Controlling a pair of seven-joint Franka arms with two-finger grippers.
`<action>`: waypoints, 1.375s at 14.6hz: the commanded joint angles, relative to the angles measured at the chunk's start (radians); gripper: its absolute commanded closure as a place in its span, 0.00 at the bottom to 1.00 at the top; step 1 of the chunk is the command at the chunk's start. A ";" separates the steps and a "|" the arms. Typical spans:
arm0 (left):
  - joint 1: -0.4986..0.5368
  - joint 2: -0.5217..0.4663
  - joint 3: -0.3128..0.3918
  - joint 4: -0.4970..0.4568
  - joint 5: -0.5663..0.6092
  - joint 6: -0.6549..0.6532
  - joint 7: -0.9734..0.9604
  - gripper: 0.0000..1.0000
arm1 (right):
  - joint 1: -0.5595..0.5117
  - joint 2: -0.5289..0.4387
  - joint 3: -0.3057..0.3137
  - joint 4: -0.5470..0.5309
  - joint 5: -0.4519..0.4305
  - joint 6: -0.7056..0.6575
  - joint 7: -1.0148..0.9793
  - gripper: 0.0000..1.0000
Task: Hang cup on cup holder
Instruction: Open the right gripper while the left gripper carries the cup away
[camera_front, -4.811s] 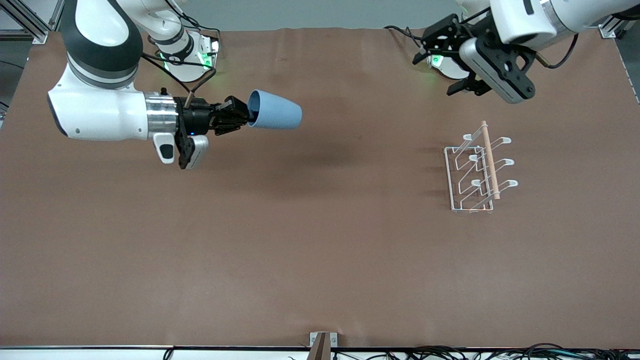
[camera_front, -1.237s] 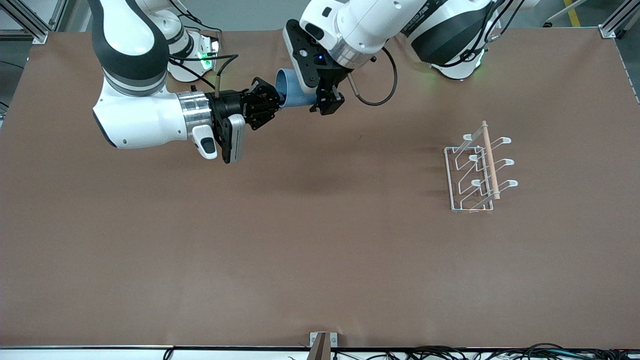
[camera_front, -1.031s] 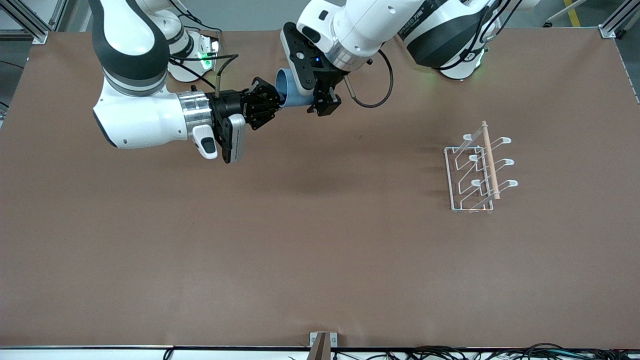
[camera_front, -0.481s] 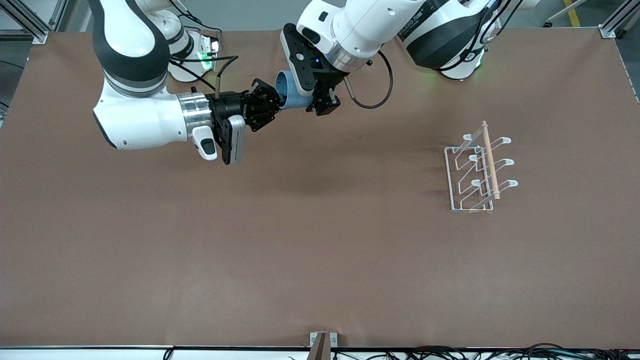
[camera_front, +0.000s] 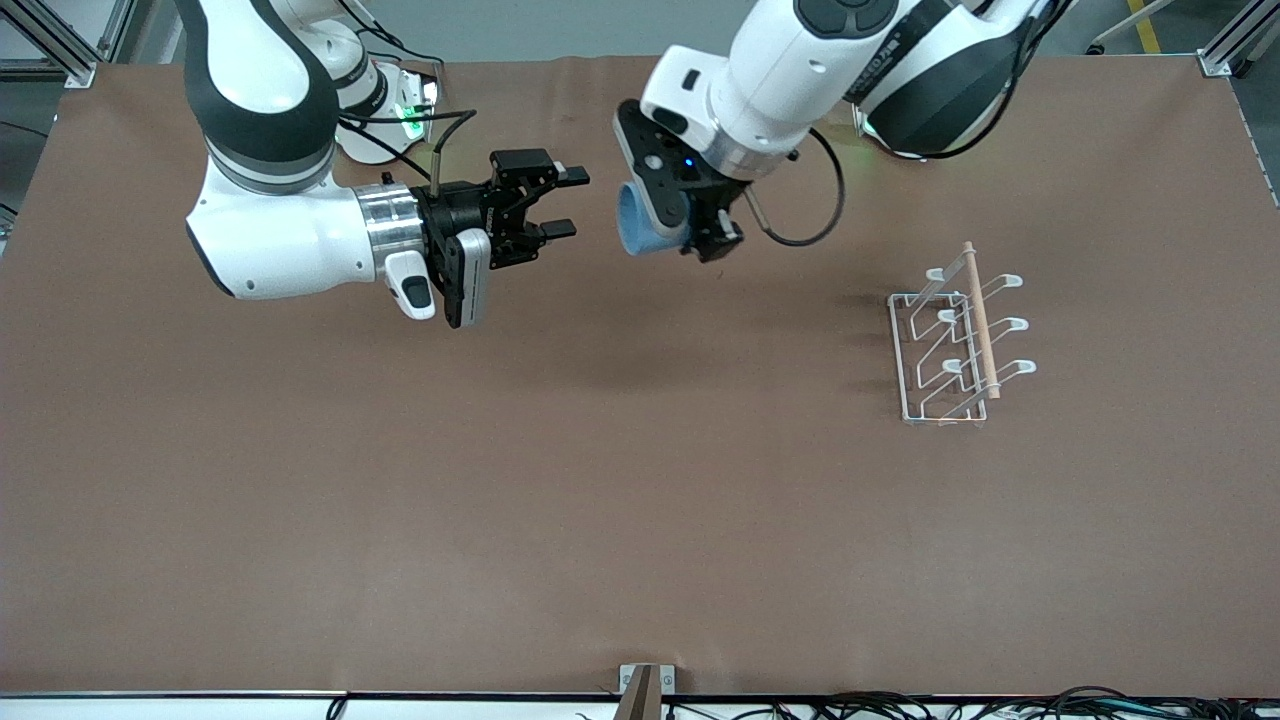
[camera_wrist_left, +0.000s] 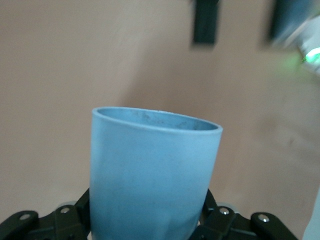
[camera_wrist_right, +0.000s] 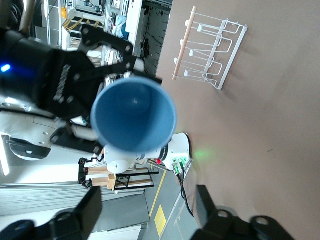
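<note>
Between the fingers of the left gripper (camera_front: 708, 238), up in the air over the bare brown table (camera_front: 620, 480): the cup (camera_front: 648, 220), light blue, plain, no handle. The gripper is clamped on the cup's closed end; the open mouth points toward the right arm's end of the table. In the front view the wrist and its camera housing cover most of the cup, so only the rim end shows. The left wrist view gives the cup (camera_wrist_left: 152, 175) filling the lower middle of the picture, with the black finger links cut off at the edge and the contact points out of sight.

Facing the cup's mouth, a short gap away: the right gripper (camera_front: 562, 202), also in the air over the table, fingers spread apart and holding nothing. The right wrist view looks straight into the cup (camera_wrist_right: 134, 116), showing its round interior and the left gripper (camera_wrist_right: 75, 82) around its base. The right gripper's own fingers (camera_wrist_right: 90, 210) are blurred and cut off at the picture's edge.

Toward the left arm's end of the table, well apart from both grippers: the cup holder (camera_front: 955, 340), white wire with a rectangular base, upward-angled prongs and a light wooden rod along the top. It stands on the table with nothing hung on it. Nothing lies on the table between the held cup and the holder.

At the table edge nearest the front camera: a small bracket (camera_front: 645, 685) and a run of cables (camera_front: 900, 705), partly cut off.
</note>
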 joint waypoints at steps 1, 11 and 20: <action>0.046 0.003 -0.001 0.009 0.102 -0.078 0.049 0.51 | -0.042 0.002 0.000 0.001 0.006 -0.009 0.009 0.00; 0.123 0.046 0.012 0.006 0.590 -0.334 0.297 0.51 | -0.312 -0.066 -0.001 -0.062 -0.624 0.001 0.012 0.00; 0.108 0.131 0.012 -0.016 0.963 -0.472 0.442 0.51 | -0.394 -0.101 0.008 0.230 -1.074 -0.082 0.274 0.00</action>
